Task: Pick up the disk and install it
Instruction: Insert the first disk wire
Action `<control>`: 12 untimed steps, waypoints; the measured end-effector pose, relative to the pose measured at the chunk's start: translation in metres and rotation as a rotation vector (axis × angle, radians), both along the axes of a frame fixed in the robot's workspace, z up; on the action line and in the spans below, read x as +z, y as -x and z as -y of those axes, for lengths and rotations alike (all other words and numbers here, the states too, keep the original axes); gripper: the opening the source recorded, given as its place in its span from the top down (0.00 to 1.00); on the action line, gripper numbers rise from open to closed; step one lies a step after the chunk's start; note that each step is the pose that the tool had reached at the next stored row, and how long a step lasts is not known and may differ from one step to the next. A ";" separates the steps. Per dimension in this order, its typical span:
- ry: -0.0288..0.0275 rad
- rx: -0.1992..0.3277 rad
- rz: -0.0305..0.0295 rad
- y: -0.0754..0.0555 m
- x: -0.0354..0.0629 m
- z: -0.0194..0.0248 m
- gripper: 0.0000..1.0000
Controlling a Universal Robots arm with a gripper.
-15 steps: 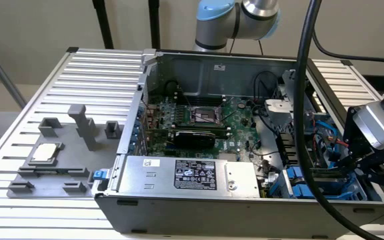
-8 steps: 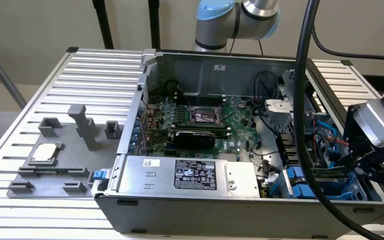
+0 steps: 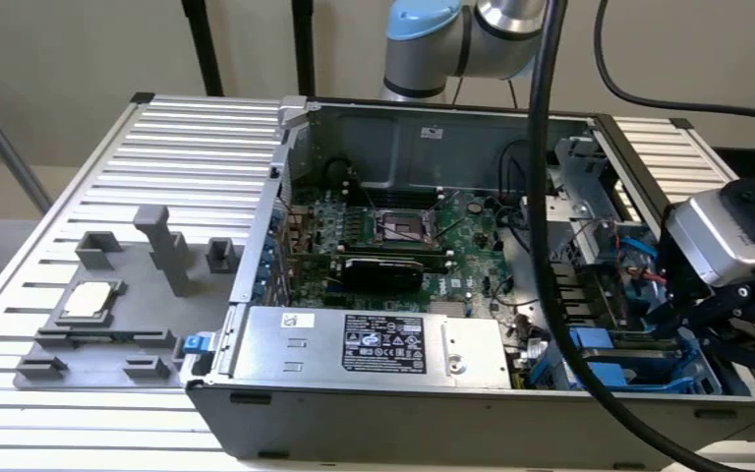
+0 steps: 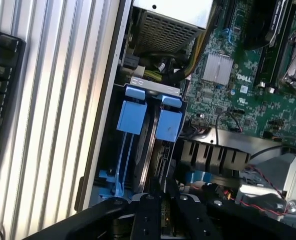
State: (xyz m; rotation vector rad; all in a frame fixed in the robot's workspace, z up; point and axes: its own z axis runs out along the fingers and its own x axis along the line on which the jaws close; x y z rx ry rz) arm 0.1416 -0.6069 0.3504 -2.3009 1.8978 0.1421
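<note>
My fingers (image 4: 160, 212) sit low over the drive bay, seemingly clamped on the disk (image 4: 158, 165) standing edge-on between them. Blue carrier tabs (image 4: 132, 112) lie just ahead. Risk: skewed entry jams it; red wires (image 4: 268, 200) nearby could snag.

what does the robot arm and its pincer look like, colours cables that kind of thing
The arm is silver-grey metal tubing with a light blue cap on its joint. Thick black cables hang in front of the computer case. Near the wrist sits a boxy light grey housing with a black band. The pincer is matte black, built of angular links with visible bolts.
</note>
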 end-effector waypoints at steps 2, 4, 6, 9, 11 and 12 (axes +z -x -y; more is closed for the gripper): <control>-0.0001 -0.006 -0.0019 0.002 -0.0001 0.0001 1.00; 0.0001 -0.015 -0.0057 0.002 -0.0002 0.0000 1.00; 0.0007 -0.028 -0.0105 0.003 -0.0005 0.0000 1.00; 0.0027 -0.050 -0.0189 0.003 -0.0012 0.0000 1.00; 0.0042 -0.064 -0.0253 0.003 -0.0018 0.0000 1.00; 0.0048 -0.071 -0.0284 0.003 -0.0021 0.0000 1.00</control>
